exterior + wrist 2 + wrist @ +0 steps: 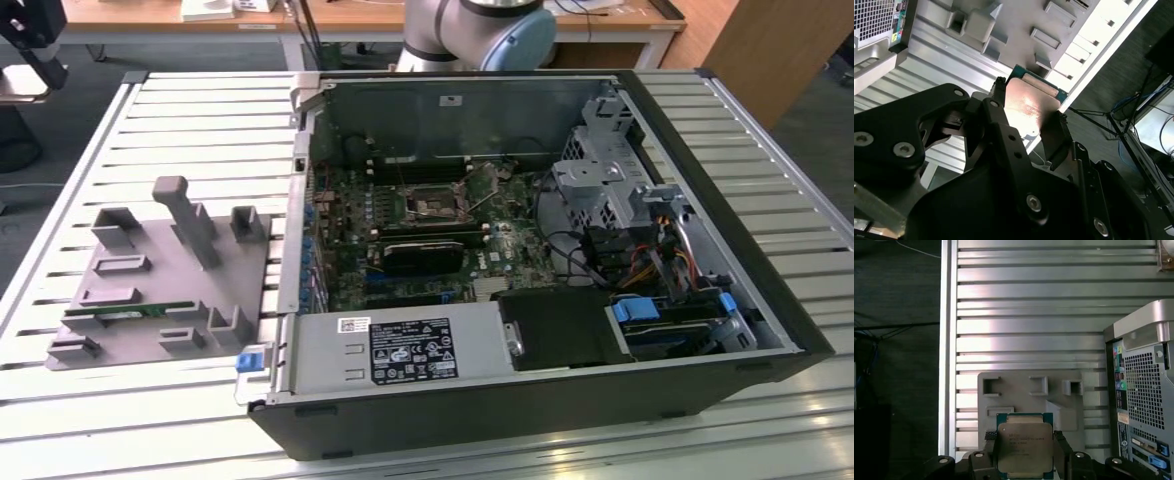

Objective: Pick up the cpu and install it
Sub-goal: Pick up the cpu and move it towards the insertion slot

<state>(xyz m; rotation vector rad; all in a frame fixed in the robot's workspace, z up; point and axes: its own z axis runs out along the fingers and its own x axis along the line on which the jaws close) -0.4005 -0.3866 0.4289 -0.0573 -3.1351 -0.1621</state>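
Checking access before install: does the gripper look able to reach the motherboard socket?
Likely yes: the case lies open, nothing seems to overhang the socket, and the gripper is shut on the cpu.

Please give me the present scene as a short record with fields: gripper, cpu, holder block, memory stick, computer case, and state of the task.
gripper: shut on the cpu, a finger on each of two opposite edges
cpu: held off the table, clear of the holder block
holder block: grey, on the slatted table, at the exterior view's left of the case
memory stick: green, lying in the holder block
computer case: open, motherboard exposed
task state: cpu picked up, not yet in the case
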